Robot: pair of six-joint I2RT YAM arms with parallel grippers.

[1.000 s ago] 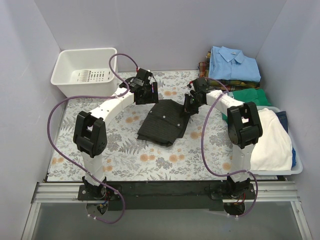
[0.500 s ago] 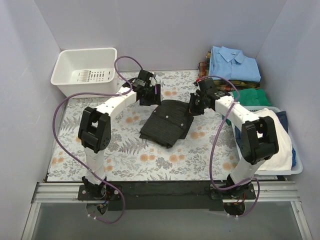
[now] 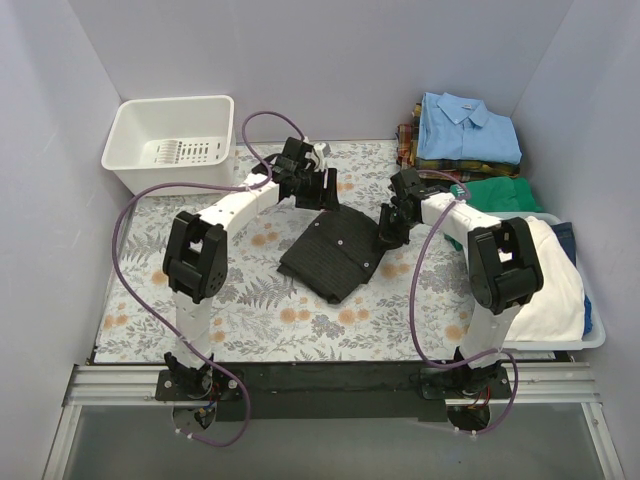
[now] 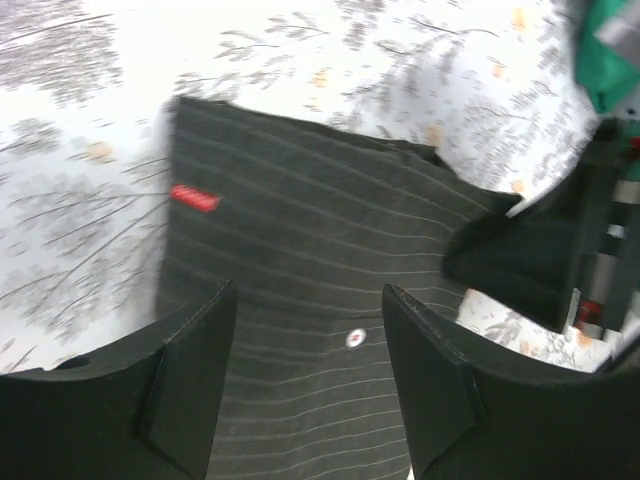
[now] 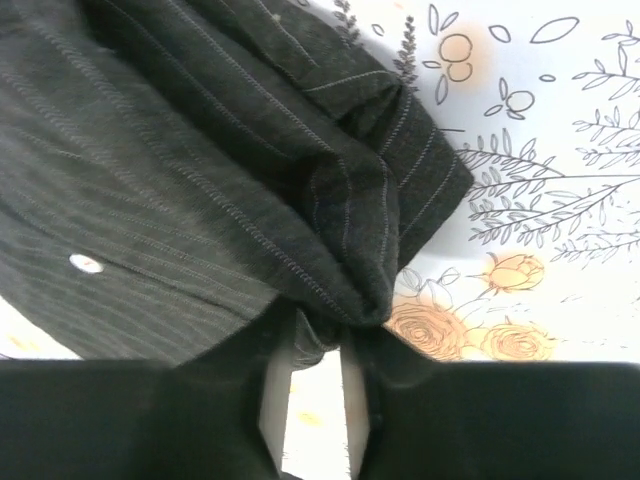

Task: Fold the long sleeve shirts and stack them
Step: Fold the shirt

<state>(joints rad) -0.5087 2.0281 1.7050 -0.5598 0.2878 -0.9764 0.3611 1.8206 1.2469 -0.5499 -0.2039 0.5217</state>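
Closest to the arm bases, the tablecloth (image 3: 260,310) lies flat, printed with grey ferns and orange roses. At mid-table on it I see the black shirt (image 3: 335,255), folded to a rough rectangle: charcoal weave, fine pale pinstripes, stitched seams, a small pale button (image 4: 353,339). It carries a small red label (image 4: 194,198) that I cannot read. My right gripper (image 3: 386,237) sits at the shirt's right edge, fingers a slit apart with a thick fold at their tips. I cannot tell whether it pinches. My left gripper (image 3: 326,195) hangs released over the shirt's far edge. Farther back are a slotted white plastic basket (image 3: 140,160) on the left and, on the right, a light blue shirt (image 3: 468,128) folded atop a plaid shirt (image 3: 408,135).
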